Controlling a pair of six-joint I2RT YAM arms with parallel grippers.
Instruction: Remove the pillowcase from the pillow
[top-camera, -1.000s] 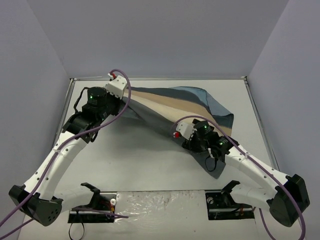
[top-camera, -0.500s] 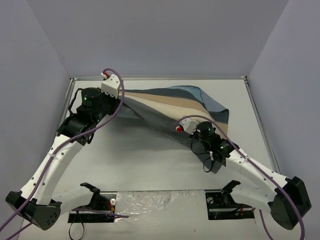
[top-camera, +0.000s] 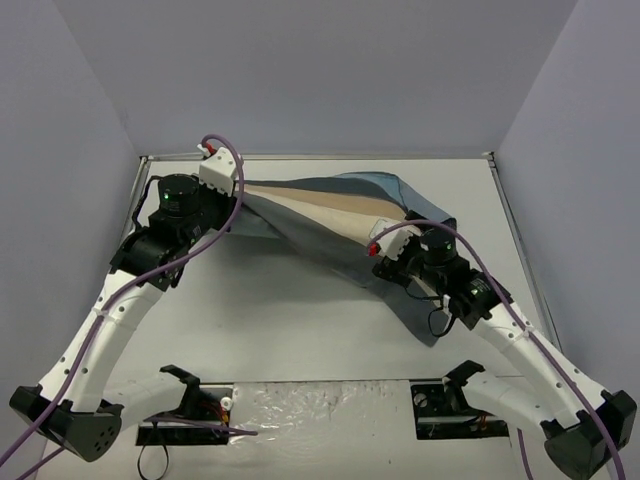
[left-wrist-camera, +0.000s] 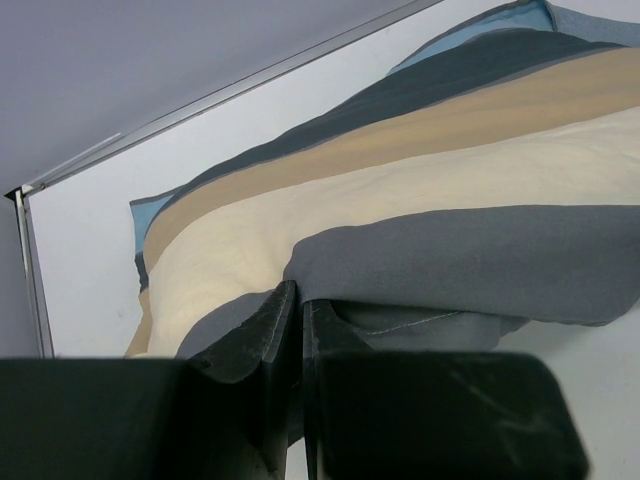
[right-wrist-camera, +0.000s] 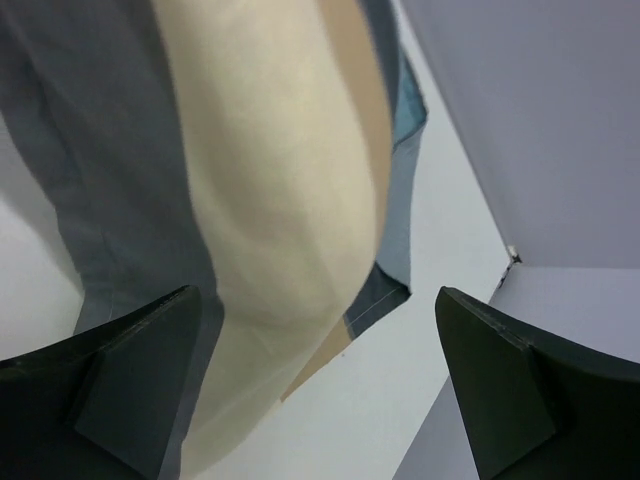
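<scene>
1. Blue-grey and striped cloth, the pillowcase (top-camera: 330, 210) stretches across the far half of the white counter (top-camera: 290, 330), slanting from far left down to right of centre.
2. At its left end the left end effector (left-wrist-camera: 298, 300) has its fingers pressed together on a grey fold of the pillowcase, holding that end above the counter.
3. Over the right end hangs the right end effector (right-wrist-camera: 315, 300), fingers spread wide with nothing between them. The cloth lies beneath it, and the wrist view does not show whether they touch.
4. Lilac-grey walls (top-camera: 320, 70) close three sides. A thin metal rail (top-camera: 320, 156) runs along the far edge, just behind the raised cloth.
5. A crinkled shiny sheet (top-camera: 320, 405) sits at the near edge between the arm bases, well apart from the cloth.
6. The fabric is matte and soft, with long bands of dark grey, tan and cream and a bright blue strip at the far border.
7. The cream band swells in a smooth rounded bulge. What fills it is hidden.
</scene>
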